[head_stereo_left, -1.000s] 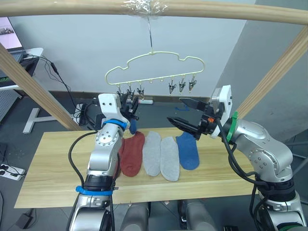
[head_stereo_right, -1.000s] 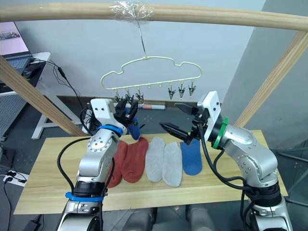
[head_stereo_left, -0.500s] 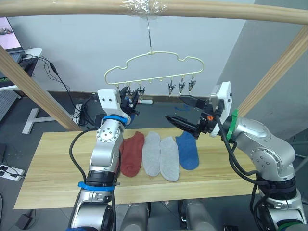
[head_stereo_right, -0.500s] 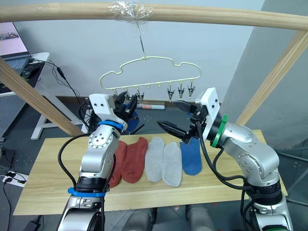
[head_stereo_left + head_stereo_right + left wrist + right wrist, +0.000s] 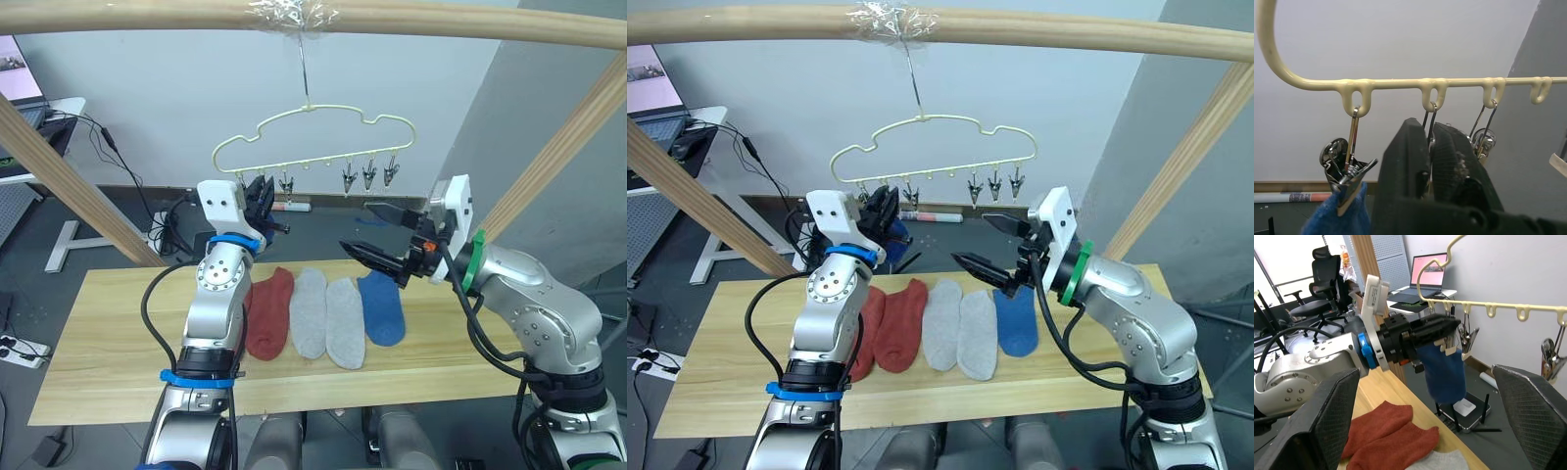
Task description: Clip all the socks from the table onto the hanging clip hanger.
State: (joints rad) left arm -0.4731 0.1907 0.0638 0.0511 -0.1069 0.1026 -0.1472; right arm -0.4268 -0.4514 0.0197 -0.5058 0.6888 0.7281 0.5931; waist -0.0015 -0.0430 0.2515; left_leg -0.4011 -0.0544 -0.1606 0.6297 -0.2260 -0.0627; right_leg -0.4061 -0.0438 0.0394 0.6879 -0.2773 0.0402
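I have raised the left gripper [image 5: 884, 208] to the clip hanger [image 5: 933, 147]; its fingers are together by the second clip. One blue sock [image 5: 1444, 372] now hangs clipped. The right gripper [image 5: 1001, 253] stays apart. Five socks [image 5: 940, 331] remain on the table [image 5: 715, 372].

Head pair looks down over the table [image 5: 118, 372]; both wrist views sit near the clip hanger [image 5: 1400, 84].
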